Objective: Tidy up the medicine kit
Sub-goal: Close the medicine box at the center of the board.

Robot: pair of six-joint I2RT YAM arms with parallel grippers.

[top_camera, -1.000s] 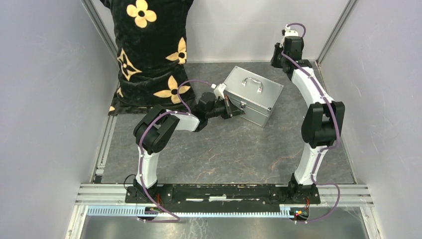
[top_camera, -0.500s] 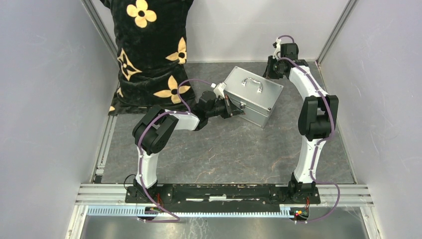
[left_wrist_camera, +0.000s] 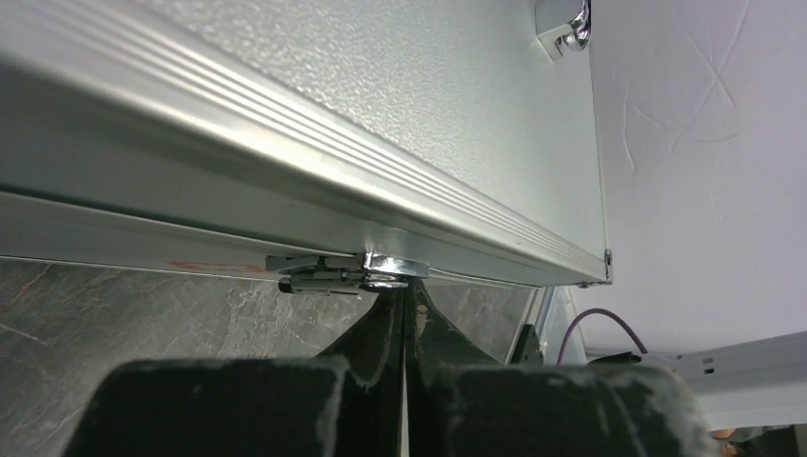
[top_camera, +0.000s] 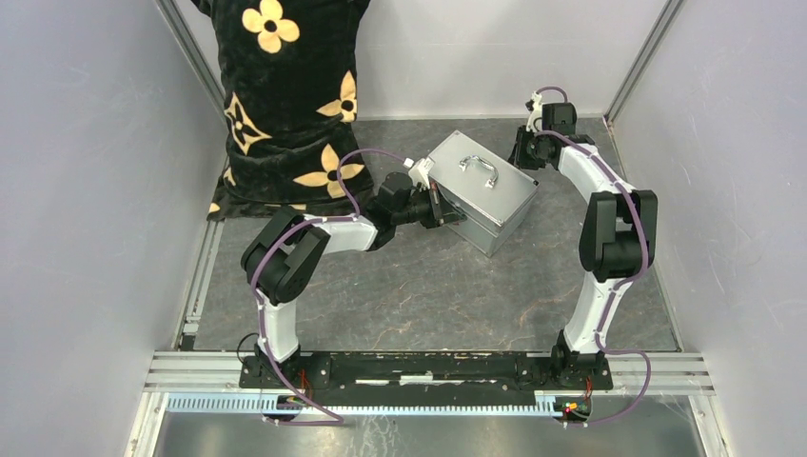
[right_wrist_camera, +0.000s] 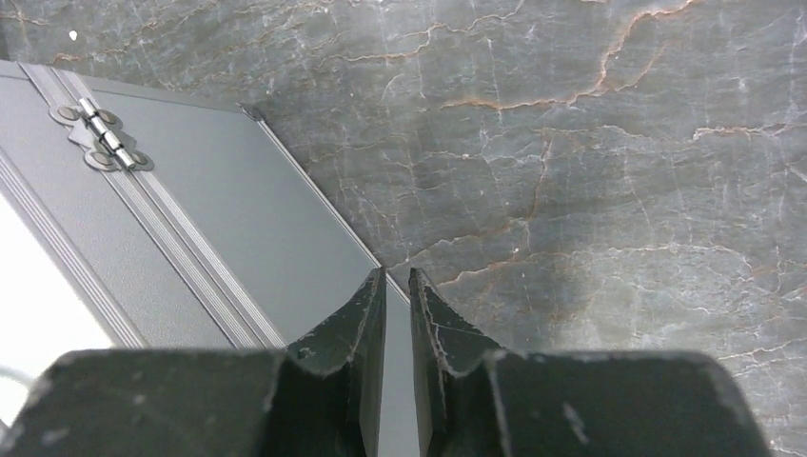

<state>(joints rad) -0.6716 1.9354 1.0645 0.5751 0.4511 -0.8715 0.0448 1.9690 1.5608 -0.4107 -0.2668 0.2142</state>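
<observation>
Showing the medicine kit (top_camera: 481, 190) sitting close to the far edge of the table (top_camera: 400, 295), about midway along it, lid seemingly down. Lying askew, with long axis and handle (top_camera: 479, 169) running from far left to near right. Presenting the latch side toward the near left corner and the hinge side toward the far right corner. Holding the left gripper (left_wrist_camera: 404, 286), fingers fully together and clamping nothing, tip-on at a latch (left_wrist_camera: 352, 273) just under the ribbed lid edge, touching or all but touching. Holding the right gripper (right_wrist_camera: 397, 278), jaws a narrow slit apart and empty, just behind the kit's hinge side, with a hinge (right_wrist_camera: 100, 138) off to one side. Judging the left arm as nearer the catch and better placed for releasing it, and the right as placed for bracing the back.
</observation>
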